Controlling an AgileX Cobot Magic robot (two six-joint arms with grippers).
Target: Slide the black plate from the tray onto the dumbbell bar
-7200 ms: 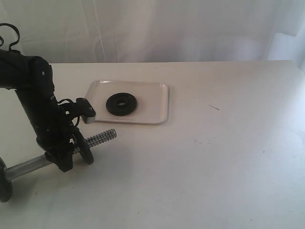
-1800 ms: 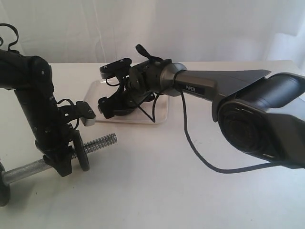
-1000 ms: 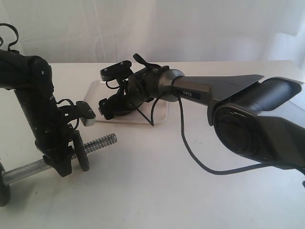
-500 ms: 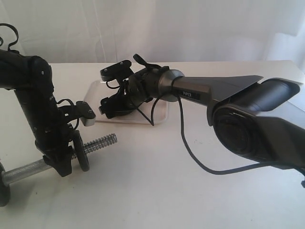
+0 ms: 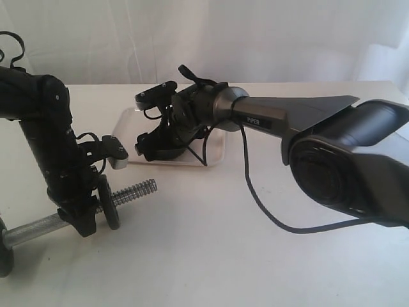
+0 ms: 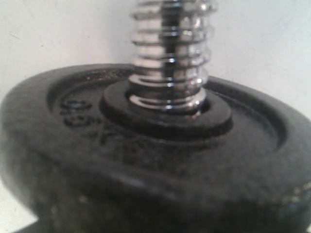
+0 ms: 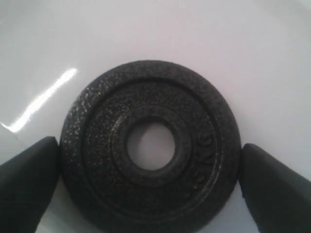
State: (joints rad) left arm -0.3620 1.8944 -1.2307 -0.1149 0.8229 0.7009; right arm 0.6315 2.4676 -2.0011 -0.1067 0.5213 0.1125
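Note:
The black plate (image 7: pixel 150 145) lies flat on the cream tray (image 5: pixel 216 144); in the exterior view my right gripper (image 5: pixel 154 146) hides most of it. In the right wrist view the dark fingers (image 7: pixel 29 179) touch the plate's rim on opposite sides. My left gripper (image 5: pixel 82 217) is shut on the dumbbell bar (image 5: pixel 135 190), holding it tilted with the bare threaded end towards the tray. A black disc (image 5: pixel 110 203) sits on the bar beside the gripper. The left wrist view shows that disc (image 6: pixel 146 160) and the bar's thread (image 6: pixel 170 53) close up; its own fingers are hidden.
The right arm's long grey link (image 5: pixel 300 115) reaches over the table from the right, with a black cable (image 5: pixel 255 198) hanging below it. Another disc (image 5: pixel 6 246) sits on the bar's far left end. A white curtain hangs behind the table.
The right arm came in and set its gripper down over the plate on the tray. Over the last second it shifted only slightly. The left arm and bar stayed still.

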